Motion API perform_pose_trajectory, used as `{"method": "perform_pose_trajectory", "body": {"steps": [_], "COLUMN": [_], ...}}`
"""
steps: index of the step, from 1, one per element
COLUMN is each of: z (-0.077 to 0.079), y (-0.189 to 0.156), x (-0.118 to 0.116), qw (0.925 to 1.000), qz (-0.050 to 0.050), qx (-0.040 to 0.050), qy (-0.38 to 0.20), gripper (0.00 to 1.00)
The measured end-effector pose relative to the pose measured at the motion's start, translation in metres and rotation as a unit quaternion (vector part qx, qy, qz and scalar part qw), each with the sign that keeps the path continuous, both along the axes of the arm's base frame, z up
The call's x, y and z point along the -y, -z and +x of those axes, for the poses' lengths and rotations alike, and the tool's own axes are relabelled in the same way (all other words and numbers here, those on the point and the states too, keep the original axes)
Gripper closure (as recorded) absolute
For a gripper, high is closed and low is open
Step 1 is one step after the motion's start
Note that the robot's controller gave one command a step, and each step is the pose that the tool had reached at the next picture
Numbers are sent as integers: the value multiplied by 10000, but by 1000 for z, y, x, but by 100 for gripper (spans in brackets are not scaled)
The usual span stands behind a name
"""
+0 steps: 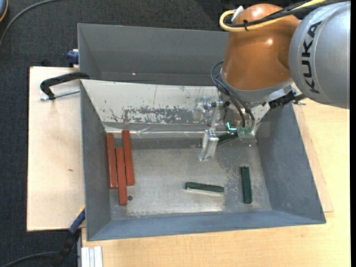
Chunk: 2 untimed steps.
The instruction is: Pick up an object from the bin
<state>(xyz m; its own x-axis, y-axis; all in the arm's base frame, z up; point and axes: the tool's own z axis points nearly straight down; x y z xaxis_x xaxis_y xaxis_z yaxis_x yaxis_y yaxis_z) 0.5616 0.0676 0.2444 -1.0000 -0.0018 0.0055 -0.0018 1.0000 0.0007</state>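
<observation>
Grey metal bin [167,49], arm [320,49] lettered KUKA — fingers [207,147] mid-bin, spread hard to tell, green bar [204,188] near

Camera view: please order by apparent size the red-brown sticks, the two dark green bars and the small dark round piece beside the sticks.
1. The red-brown sticks at left, largest.
2. The green bar lying mid-floor and the green bar by the right wall: alike, not ranked.
3. The small dark round piece, smallest.
</observation>
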Motion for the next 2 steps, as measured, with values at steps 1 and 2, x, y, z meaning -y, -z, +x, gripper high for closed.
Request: {"method": "perform_pose_trajectory", "body": {"steps": [1,2], "z": [-65,-56], "y": [62,176], "x": [53,34], "qw": [9977,9778], "qz": [-5,12], "qx": [-3,6], "qy": [-684,-2098], "gripper": [0,0]}}
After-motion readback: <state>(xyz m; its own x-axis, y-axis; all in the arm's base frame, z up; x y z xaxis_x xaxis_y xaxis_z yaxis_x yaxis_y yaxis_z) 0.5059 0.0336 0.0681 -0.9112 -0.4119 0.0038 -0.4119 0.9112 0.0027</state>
